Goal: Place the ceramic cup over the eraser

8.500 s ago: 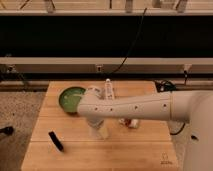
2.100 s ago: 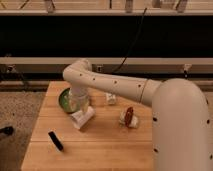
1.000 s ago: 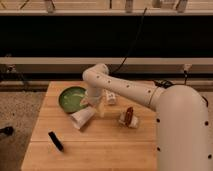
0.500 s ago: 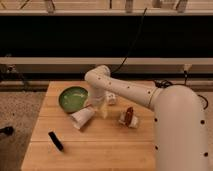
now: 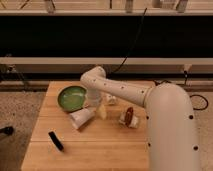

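The ceramic cup is small, white and tapered. It lies tipped on its side on the wooden table, its mouth facing front-left, just in front of the green bowl. The eraser is a black bar lying flat at the front left, a short way from the cup and apart from it. My gripper hangs from the white arm just right of the cup's narrow end. I cannot tell whether it touches the cup.
A white tube-like bottle lies behind the gripper. A brown-and-white object sits to its right. The arm's thick white body fills the right side. The table's left edge drops to a speckled floor.
Since two seconds ago the arm has moved back from the front of the table. The cup now lies tipped in a different spot. In the last half second almost nothing moved.
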You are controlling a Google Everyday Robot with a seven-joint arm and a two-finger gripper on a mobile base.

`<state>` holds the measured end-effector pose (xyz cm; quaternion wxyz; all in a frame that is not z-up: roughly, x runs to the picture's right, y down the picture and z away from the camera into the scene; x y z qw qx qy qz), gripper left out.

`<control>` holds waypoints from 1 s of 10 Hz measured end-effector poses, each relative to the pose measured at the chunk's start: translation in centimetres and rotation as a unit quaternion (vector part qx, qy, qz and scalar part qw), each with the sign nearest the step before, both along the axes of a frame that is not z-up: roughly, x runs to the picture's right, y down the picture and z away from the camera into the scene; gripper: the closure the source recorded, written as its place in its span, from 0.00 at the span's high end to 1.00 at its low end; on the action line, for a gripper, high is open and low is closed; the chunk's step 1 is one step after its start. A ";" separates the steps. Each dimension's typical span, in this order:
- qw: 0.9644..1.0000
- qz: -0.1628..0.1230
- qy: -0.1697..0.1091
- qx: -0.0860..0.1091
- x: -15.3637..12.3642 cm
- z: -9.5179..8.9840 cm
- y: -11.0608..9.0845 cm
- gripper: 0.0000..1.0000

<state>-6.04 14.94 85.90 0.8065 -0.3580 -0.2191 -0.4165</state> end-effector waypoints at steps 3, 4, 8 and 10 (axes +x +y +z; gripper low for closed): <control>1.000 -0.001 -0.002 -0.012 -0.8 -0.2 0.5 0.80; 1.000 0.000 -0.003 -0.016 -1.1 -0.4 0.6 0.80; 0.998 0.033 0.012 -0.050 -2.0 -0.9 2.0 0.79; 0.997 0.050 0.015 -0.060 -2.1 -1.0 2.4 0.64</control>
